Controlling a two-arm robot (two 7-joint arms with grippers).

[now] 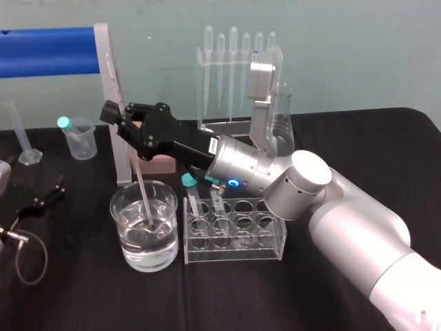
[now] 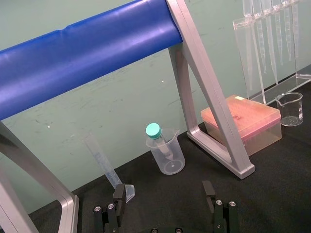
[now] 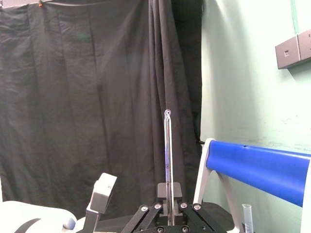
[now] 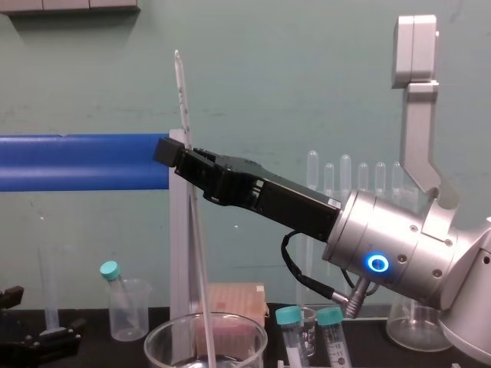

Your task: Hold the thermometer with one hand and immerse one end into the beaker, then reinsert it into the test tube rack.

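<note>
The thermometer (image 4: 182, 100) was clamped near-upright by the right gripper (image 1: 122, 118), centre-left, so its bulb was dipped in the beaker (image 1: 127, 238); the left gripper (image 2: 163, 194) was parked lower left, fingers spread.

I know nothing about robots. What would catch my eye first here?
The right tool, black on a big silver arm, pinches a long thin thermometer, its tip dipped in the water-filled beaker beside the tube rack. The left tool lies open and idle at the table's left edge.

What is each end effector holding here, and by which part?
Right end effector grips the thermometer by its stem, bulb in the beaker; left end effector open, empty.
</note>
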